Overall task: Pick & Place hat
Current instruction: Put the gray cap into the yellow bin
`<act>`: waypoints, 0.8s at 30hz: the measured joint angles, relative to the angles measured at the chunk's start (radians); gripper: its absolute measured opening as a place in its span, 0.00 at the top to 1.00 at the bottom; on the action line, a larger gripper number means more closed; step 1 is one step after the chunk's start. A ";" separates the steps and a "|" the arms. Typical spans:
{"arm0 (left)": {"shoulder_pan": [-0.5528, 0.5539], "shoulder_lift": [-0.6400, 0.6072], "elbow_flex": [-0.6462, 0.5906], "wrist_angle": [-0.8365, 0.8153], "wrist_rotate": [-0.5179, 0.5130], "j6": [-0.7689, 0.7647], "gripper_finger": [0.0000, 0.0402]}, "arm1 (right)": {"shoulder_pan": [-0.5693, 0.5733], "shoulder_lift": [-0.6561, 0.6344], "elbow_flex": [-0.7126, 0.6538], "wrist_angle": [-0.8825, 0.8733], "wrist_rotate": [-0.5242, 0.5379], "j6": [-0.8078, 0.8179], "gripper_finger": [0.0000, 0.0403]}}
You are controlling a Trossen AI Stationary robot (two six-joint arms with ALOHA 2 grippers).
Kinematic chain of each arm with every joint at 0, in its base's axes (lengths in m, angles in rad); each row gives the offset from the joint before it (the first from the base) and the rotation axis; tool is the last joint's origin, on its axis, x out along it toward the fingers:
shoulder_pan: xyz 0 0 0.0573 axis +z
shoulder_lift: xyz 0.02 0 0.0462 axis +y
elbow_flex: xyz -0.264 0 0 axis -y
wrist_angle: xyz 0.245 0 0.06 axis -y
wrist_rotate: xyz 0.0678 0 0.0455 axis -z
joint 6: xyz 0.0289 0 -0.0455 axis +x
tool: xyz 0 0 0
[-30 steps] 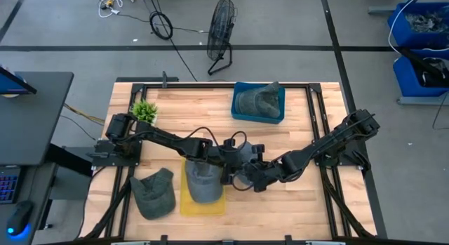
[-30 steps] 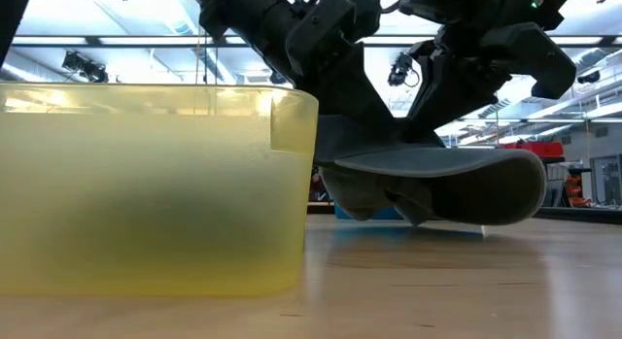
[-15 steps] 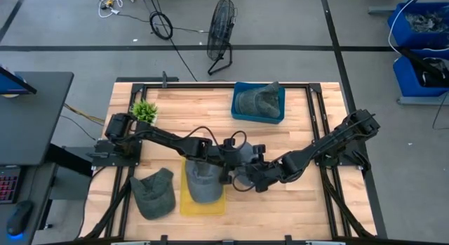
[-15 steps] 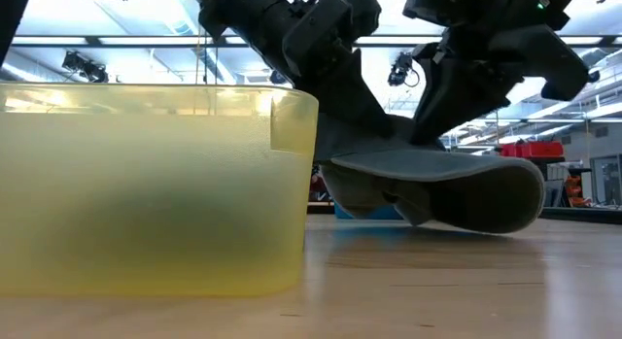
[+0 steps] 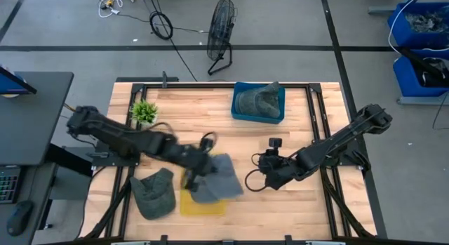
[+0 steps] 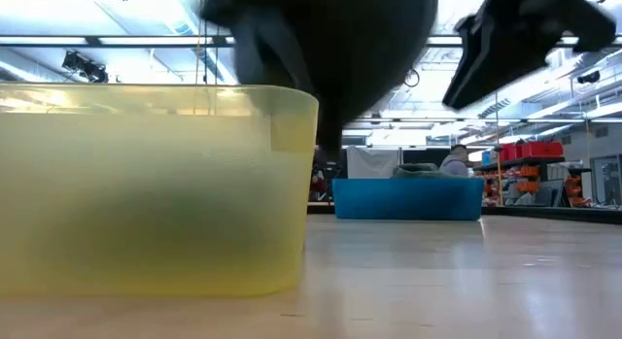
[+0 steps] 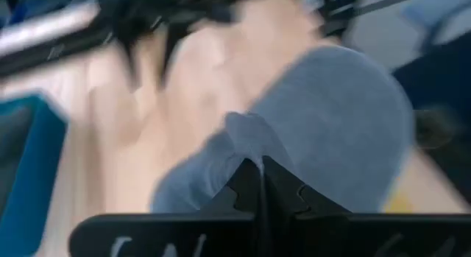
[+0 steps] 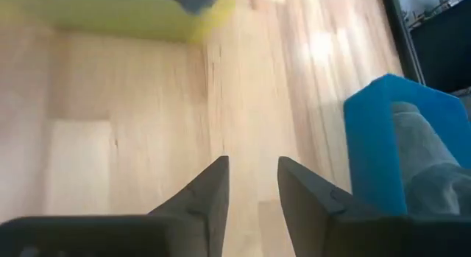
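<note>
My left gripper is shut on a grey hat, which hangs over the right part of the yellow bin near the table's front edge. In the left wrist view the hat spreads out beyond my shut fingers. In the low view hat and gripper are a dark blurred mass above the bin's rim. My right gripper stands open to the right of the hat with nothing between its fingers. A second, greener hat lies flat on the table left of the bin. My left gripper pinches a raised fold of the hat's cloth between its two shut fingers, at the hat's left side. The hat is lifted clear and hangs beyond the fingers over the yellow bin. Whether one layer or several is held does not show.
A blue bin with another hat in it stands at the far middle of the table. A small green plant stands at the far left. Bare wood lies between the blue bin and the yellow bin.
My left gripper has shut on the grey hat and swung it toward the table's left and near edge, over the yellow bin. My right gripper has opened, let go of the hat and drawn back to the right. The hat has moved a little to the left.
</note>
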 joint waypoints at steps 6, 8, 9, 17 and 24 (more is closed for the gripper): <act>-0.179 -0.075 0.000 -0.172 -0.050 0.063 0.98 | 0.008 -0.025 0.000 0.010 0.000 0.006 0.70; -0.222 -0.064 0.000 -0.262 -0.105 0.066 0.99 | 0.008 -0.022 0.000 0.011 0.000 0.008 0.70; -0.232 -0.051 0.000 -0.302 -0.117 0.073 0.99 | 0.008 -0.020 0.000 0.014 0.000 0.013 0.70; -0.237 0.035 -0.001 -0.292 -0.156 0.442 0.98 | 0.007 -0.018 0.000 0.071 0.000 0.015 0.71; -0.190 0.040 -0.001 -0.169 -0.156 0.437 0.98 | 0.003 -0.018 0.000 0.135 0.000 -0.056 0.71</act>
